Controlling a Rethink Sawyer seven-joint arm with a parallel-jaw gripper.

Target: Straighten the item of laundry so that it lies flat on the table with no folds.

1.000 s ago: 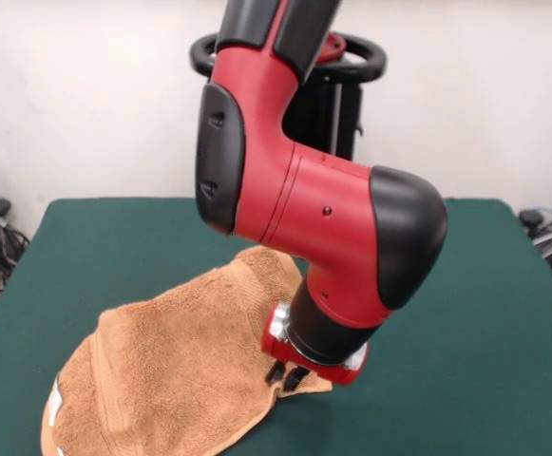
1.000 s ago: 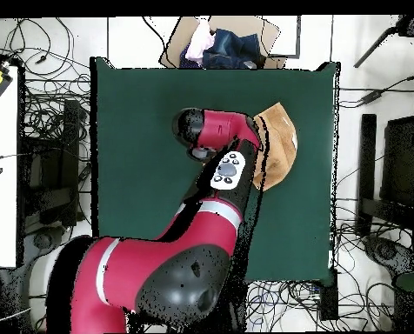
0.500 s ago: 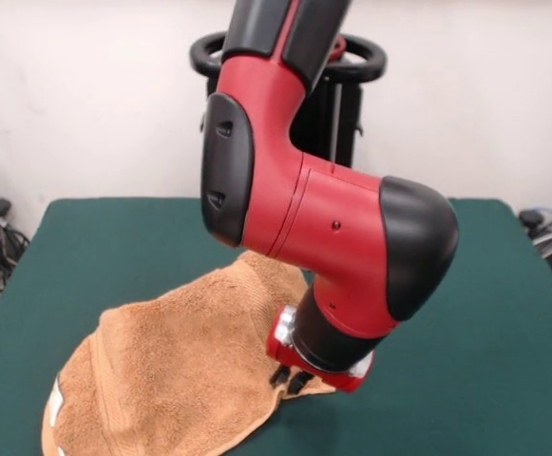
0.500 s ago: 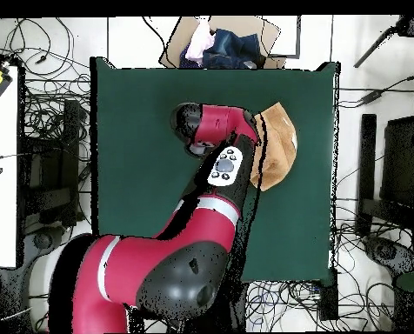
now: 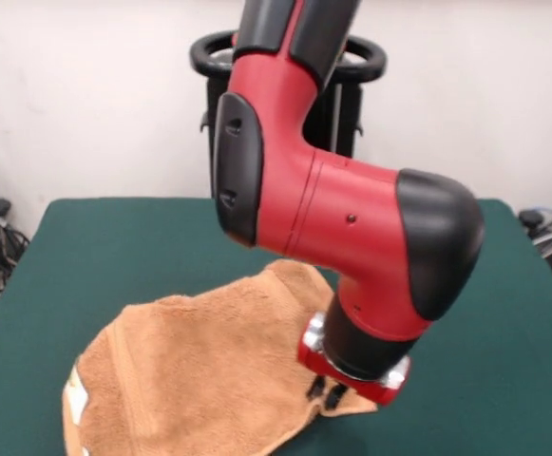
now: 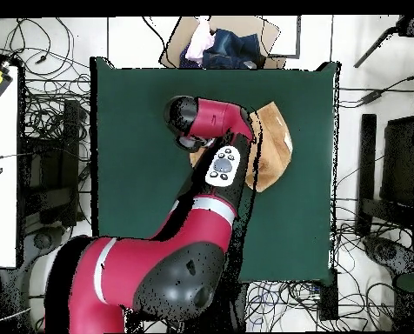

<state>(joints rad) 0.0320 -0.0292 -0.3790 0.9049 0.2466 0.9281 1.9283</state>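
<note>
Towel [image 5: 199, 370] rumpled — gripper [image 5: 325, 392] pinching its edge.

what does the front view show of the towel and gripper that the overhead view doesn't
Only the front view shows the gripper, its dark fingertips close together at the edge of the orange-tan terry-cloth towel, and a white tag on the towel's left edge. Only the overhead view shows the whole dark green felt-topped table. Both show the red and black arm over the towel, which still has folds.
</note>
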